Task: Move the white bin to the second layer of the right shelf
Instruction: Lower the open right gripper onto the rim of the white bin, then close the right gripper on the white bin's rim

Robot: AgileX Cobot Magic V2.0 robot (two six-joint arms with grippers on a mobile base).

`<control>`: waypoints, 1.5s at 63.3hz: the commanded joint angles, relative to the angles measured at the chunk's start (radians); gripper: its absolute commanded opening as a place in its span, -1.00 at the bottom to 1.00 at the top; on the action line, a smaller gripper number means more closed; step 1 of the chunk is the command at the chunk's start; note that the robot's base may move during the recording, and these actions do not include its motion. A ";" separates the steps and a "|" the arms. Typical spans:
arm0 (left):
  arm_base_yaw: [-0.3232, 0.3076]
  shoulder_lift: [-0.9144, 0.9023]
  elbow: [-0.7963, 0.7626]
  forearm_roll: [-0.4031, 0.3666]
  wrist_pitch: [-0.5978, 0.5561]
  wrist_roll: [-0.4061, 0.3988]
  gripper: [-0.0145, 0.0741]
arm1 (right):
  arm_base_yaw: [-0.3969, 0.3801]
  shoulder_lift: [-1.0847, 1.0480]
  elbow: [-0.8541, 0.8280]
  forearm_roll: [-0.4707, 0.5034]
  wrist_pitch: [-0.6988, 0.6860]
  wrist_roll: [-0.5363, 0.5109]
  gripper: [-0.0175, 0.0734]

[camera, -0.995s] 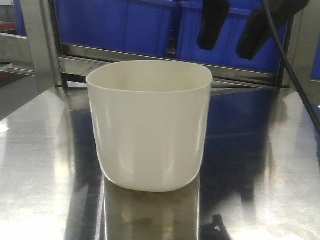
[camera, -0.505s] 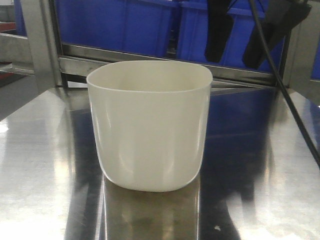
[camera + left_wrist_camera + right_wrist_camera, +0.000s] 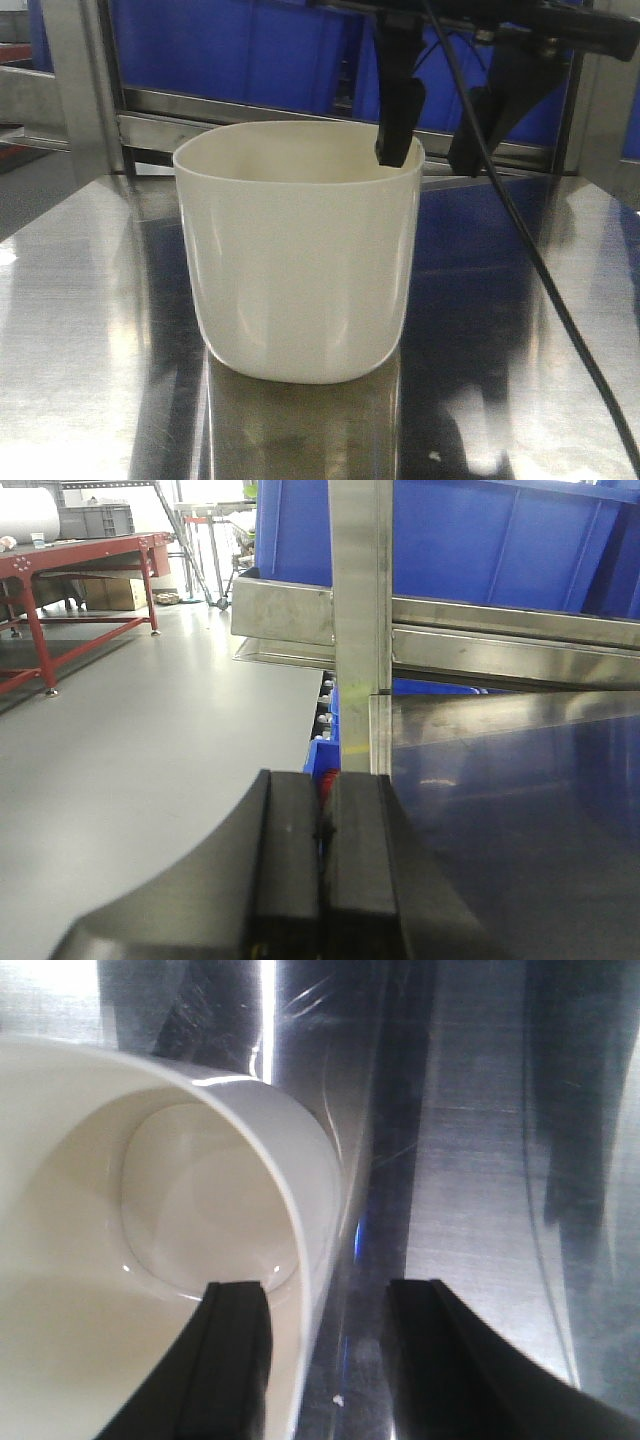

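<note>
Step in hand: grasp of the white bin (image 3: 300, 260), approach phase. Bin stands upright on the steel desk (image 3: 80, 330), mouth up, nothing seen inside it, blue crates (image 3: 250, 50) on the steel-framed rack behind. My right end effector (image 3: 437, 135) is spread apart and straddles the bin's far right rim: in the wrist view one finger (image 3: 235, 1360) hangs over the inside of the tub, the other sits outside over bare desk, and the white wall runs up between them. No contact visible on either side; the wall looks nearer the inner finger. My left end effector (image 3: 325, 880) is closed on nothing, pads pressed together, parked off the desk's left edge and facing the rack upright. Judgement: bin not yet gripped or lifted, transfer not started. Next move calls for a little more descent so the pads overlap the wall below the rim, then a firm close. The wall is glossy and tapers, so I expect some slip or tilt with a one-sided pinch; lift slowly. The cable (image 3: 540, 270) trails across the desk on the right and should be kept out of the swing. The right shelf's second layer cannot be picked out in these views
</note>
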 commanded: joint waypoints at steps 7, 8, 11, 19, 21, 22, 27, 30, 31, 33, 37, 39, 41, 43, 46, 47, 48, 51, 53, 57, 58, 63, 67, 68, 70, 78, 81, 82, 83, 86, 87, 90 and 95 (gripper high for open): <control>0.002 -0.016 0.037 -0.006 -0.084 -0.003 -0.48 | 0.000 -0.017 -0.035 -0.007 -0.035 0.001 0.23; 0.002 -0.016 0.037 -0.006 -0.084 -0.003 -0.48 | 0.000 -0.014 -0.035 -0.007 -0.035 0.001 0.23; 0.002 -0.016 0.037 -0.006 -0.084 -0.003 -0.48 | 0.000 -0.009 -0.035 -0.007 -0.035 0.001 0.23; 0.002 -0.016 0.037 -0.006 -0.084 -0.003 -0.48 | 0.000 -0.005 -0.035 -0.005 -0.035 0.002 0.23; 0.002 -0.016 0.037 -0.006 -0.084 -0.003 -0.48 | 0.000 -0.005 -0.035 -0.005 -0.035 0.008 0.23; 0.002 -0.016 0.037 -0.006 -0.084 -0.003 -0.48 | 0.000 -0.005 -0.035 -0.005 -0.034 0.012 0.23; 0.002 -0.016 0.037 -0.006 -0.084 -0.003 -0.48 | 0.000 -0.003 -0.035 -0.004 -0.027 0.052 0.23; 0.002 -0.016 0.037 -0.006 -0.084 -0.003 -0.48 | 0.000 -0.002 -0.035 -0.004 -0.023 0.078 0.23; 0.002 -0.016 0.037 -0.006 -0.084 -0.003 -0.48 | 0.000 -0.002 -0.035 -0.004 -0.022 0.081 0.23; 0.002 -0.016 0.037 -0.006 -0.084 -0.003 -0.48 | 0.000 -0.002 -0.035 -0.004 -0.021 0.082 0.23; 0.002 -0.016 0.037 -0.006 -0.084 -0.003 -0.48 | 0.000 -0.002 -0.035 -0.005 -0.021 0.082 0.23; 0.002 -0.016 0.037 -0.006 -0.084 -0.003 -0.48 | 0.000 -0.001 -0.034 -0.005 -0.021 0.082 0.23; 0.002 -0.016 0.037 -0.006 -0.084 -0.003 -0.48 | 0.000 -0.001 -0.031 -0.005 -0.021 0.082 0.23; 0.002 -0.016 0.037 -0.006 -0.084 -0.003 -0.48 | 0.000 -0.001 -0.028 -0.005 -0.020 0.082 0.23; 0.002 -0.016 0.037 -0.006 -0.084 -0.003 -0.48 | 0.001 -0.001 -0.021 -0.004 -0.020 0.082 0.23; 0.002 -0.016 0.037 -0.006 -0.084 -0.003 -0.48 | 0.001 -0.001 -0.020 -0.004 -0.020 0.082 0.23; 0.002 -0.016 0.037 -0.006 -0.084 -0.003 -0.48 | 0.001 -0.001 -0.018 -0.004 -0.020 0.082 0.23; 0.002 -0.016 0.037 -0.006 -0.084 -0.003 -0.48 | 0.001 -0.001 -0.015 -0.004 -0.021 0.082 0.23; 0.002 -0.016 0.037 -0.006 -0.084 -0.003 -0.48 | 0.001 -0.001 -0.015 -0.005 -0.022 0.082 0.23; 0.002 -0.016 0.037 -0.006 -0.084 -0.003 -0.48 | 0.001 -0.001 -0.015 -0.005 -0.026 0.082 0.23; 0.002 -0.016 0.037 -0.006 -0.084 -0.003 -0.48 | 0.001 -0.001 -0.015 -0.005 -0.026 0.082 0.23; 0.002 -0.016 0.037 -0.006 -0.084 -0.003 -0.48 | 0.001 0.004 -0.015 -0.005 -0.026 0.082 0.22; 0.002 -0.016 0.037 -0.006 -0.084 -0.003 -0.48 | 0.001 0.013 -0.015 -0.005 -0.023 0.082 0.17; 0.002 -0.016 0.037 -0.006 -0.084 -0.003 -0.48 | 0.001 0.014 -0.015 -0.005 -0.023 0.082 0.15; 0.002 -0.016 0.037 -0.006 -0.084 -0.003 -0.48 | 0.001 0.017 -0.015 -0.005 -0.023 0.082 0.10; 0.002 -0.016 0.037 -0.006 -0.084 -0.003 -0.48 | 0.004 0.016 -0.015 -0.005 -0.033 0.082 -0.09; 0.002 -0.016 0.037 -0.006 -0.084 -0.003 -0.48 | 0.004 0.016 -0.015 -0.006 -0.033 0.082 -0.14; 0.002 -0.016 0.037 -0.006 -0.084 -0.003 -0.48 | 0.004 0.016 -0.015 -0.007 -0.033 0.082 -0.15; 0.002 -0.016 0.037 -0.006 -0.084 -0.003 -0.48 | 0.004 0.016 -0.015 -0.007 -0.033 0.082 -0.15; 0.002 -0.016 0.037 -0.006 -0.084 -0.003 -0.48 | 0.004 0.016 -0.015 -0.011 -0.032 0.082 -0.17; 0.002 -0.016 0.037 -0.006 -0.084 -0.003 -0.48 | 0.004 0.016 -0.015 -0.011 -0.032 0.082 -0.18; 0.002 -0.016 0.037 -0.006 -0.084 -0.003 -0.48 | 0.004 0.016 -0.015 -0.011 -0.032 0.081 -0.21; 0.002 -0.016 0.037 -0.006 -0.084 -0.003 -0.48 | 0.004 0.014 -0.017 -0.011 -0.030 0.080 -0.29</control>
